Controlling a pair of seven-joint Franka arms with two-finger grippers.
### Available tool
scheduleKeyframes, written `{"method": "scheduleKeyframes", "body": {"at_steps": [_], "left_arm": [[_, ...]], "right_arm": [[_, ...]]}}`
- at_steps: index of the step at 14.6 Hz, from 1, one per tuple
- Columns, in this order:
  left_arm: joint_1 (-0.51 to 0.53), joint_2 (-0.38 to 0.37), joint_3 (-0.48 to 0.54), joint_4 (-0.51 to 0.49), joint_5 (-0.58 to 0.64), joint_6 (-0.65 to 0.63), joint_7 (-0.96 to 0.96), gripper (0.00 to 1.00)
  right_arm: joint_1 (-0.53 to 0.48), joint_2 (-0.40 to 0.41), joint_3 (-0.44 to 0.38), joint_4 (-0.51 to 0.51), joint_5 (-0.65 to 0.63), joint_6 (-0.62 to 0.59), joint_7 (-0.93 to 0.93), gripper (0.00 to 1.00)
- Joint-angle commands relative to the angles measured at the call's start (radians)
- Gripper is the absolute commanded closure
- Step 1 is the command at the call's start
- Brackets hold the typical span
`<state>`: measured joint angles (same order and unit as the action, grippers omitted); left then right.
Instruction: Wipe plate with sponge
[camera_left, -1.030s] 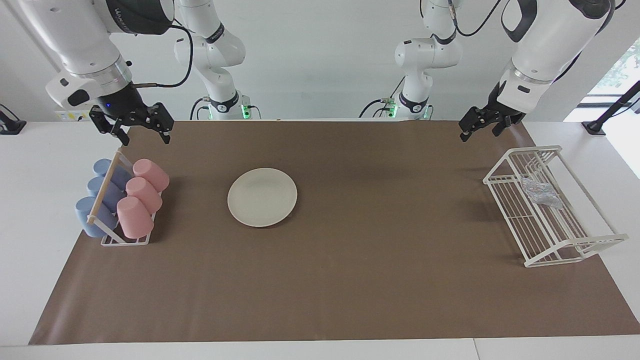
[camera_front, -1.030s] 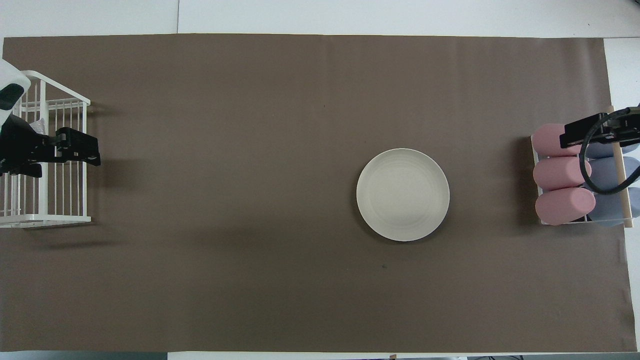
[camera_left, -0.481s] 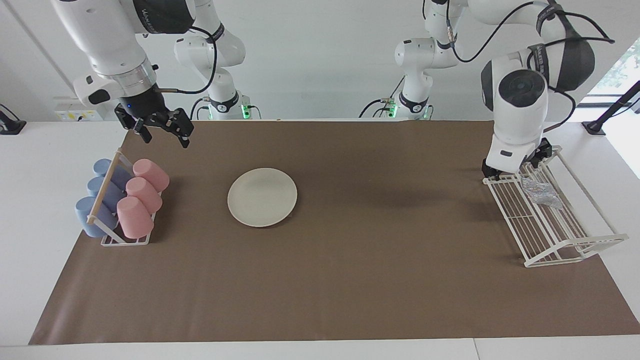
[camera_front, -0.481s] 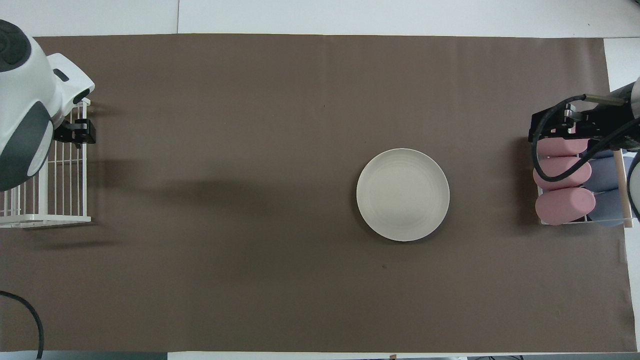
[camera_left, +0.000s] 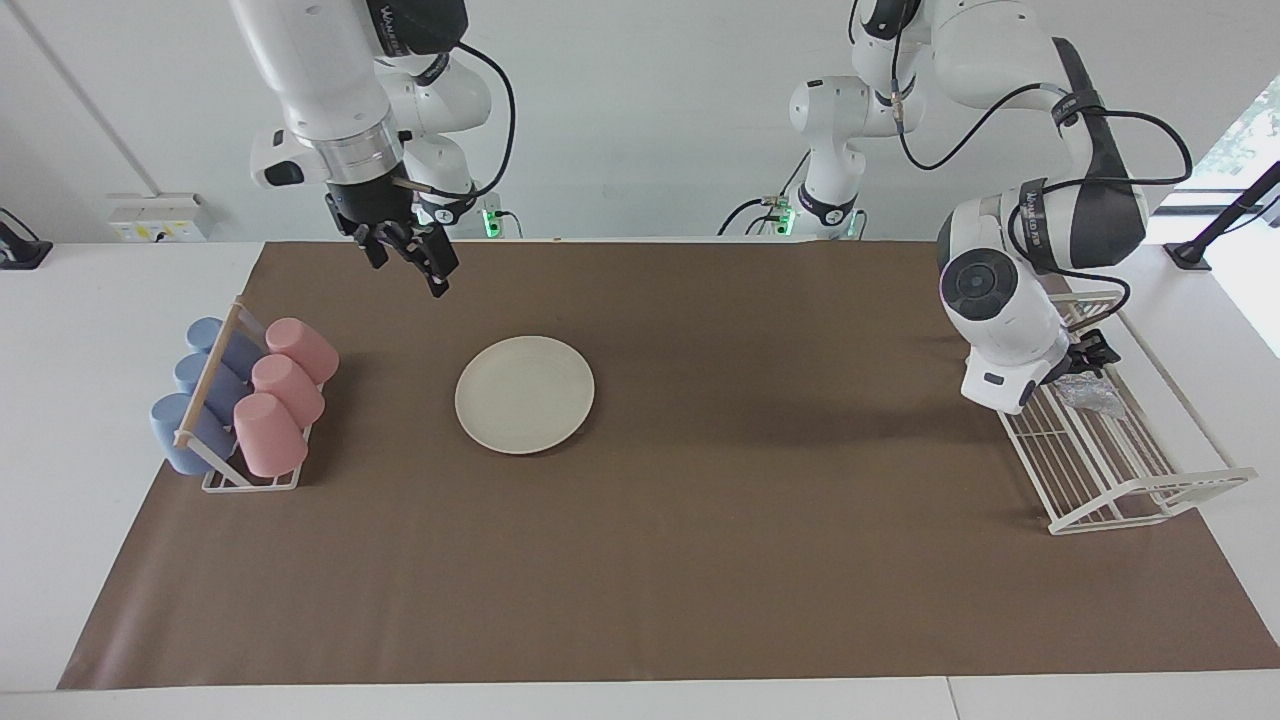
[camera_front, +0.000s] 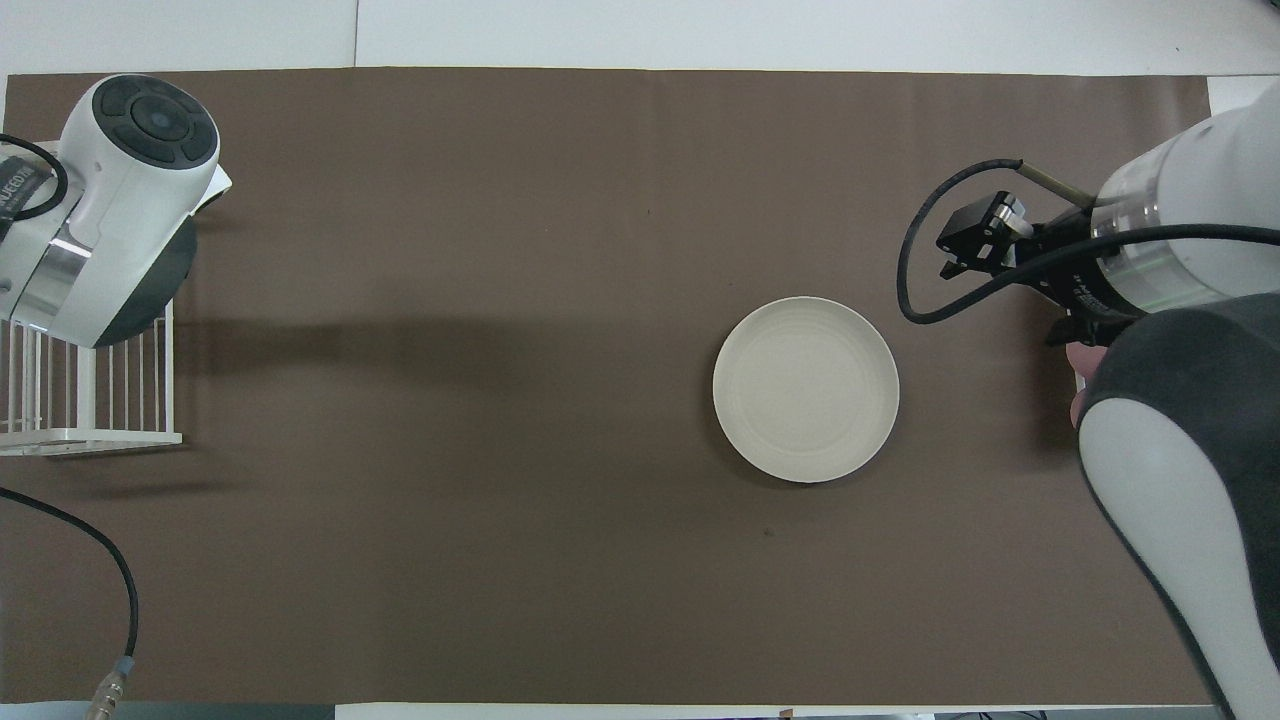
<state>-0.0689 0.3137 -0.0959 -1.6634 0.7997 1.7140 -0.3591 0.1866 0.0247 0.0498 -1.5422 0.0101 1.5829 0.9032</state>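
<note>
The cream-white plate (camera_left: 524, 393) (camera_front: 806, 389) lies flat on the brown mat, toward the right arm's end. The silvery sponge (camera_left: 1092, 398) rests in the white wire rack (camera_left: 1150, 490) at the left arm's end. My left gripper (camera_left: 1088, 360) points down into that rack right beside the sponge, mostly hidden by its own wrist, with nothing seen held. In the overhead view the left arm covers both gripper and sponge. My right gripper (camera_left: 408, 262) (camera_front: 952, 256) hangs open and empty over the mat, between the plate and the cup rack.
A rack of pink and blue cups (camera_left: 250, 400) lies at the right arm's end of the mat. The white wire rack (camera_front: 100, 437) juts from under the left arm. Brown mat (camera_left: 760, 560) surrounds the plate.
The left arm swung out and lowered its gripper into the wire rack beside the sponge. The right gripper moved away from over the cup rack toward the plate.
</note>
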Motion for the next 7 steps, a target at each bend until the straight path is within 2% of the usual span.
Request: {"method": "scheduleKeyframes", "body": {"at_steps": [1, 3, 4, 6, 7], "left_arm": [[0.014, -0.021, 0.002, -0.05, 0.022, 0.032, -0.049, 0.0], [0.018, -0.021, 0.002, -0.05, 0.022, 0.027, -0.049, 0.0], [0.02, -0.021, 0.002, -0.05, 0.022, 0.027, -0.05, 0.04], [0.02, -0.021, 0.002, -0.05, 0.022, 0.027, -0.052, 0.21], [0.02, -0.021, 0.004, -0.05, 0.022, 0.026, -0.052, 0.33]], "right_arm": [[0.022, -0.02, 0.001, -0.027, 0.01, 0.034, 0.161, 0.0], [0.024, -0.032, 0.002, -0.07, 0.01, 0.126, 0.222, 0.0], [0.037, -0.041, 0.002, -0.097, 0.011, 0.169, 0.27, 0.0], [0.054, -0.054, 0.005, -0.136, 0.011, 0.209, 0.397, 0.0], [0.068, -0.054, 0.013, -0.137, 0.011, 0.209, 0.446, 0.0]]}}
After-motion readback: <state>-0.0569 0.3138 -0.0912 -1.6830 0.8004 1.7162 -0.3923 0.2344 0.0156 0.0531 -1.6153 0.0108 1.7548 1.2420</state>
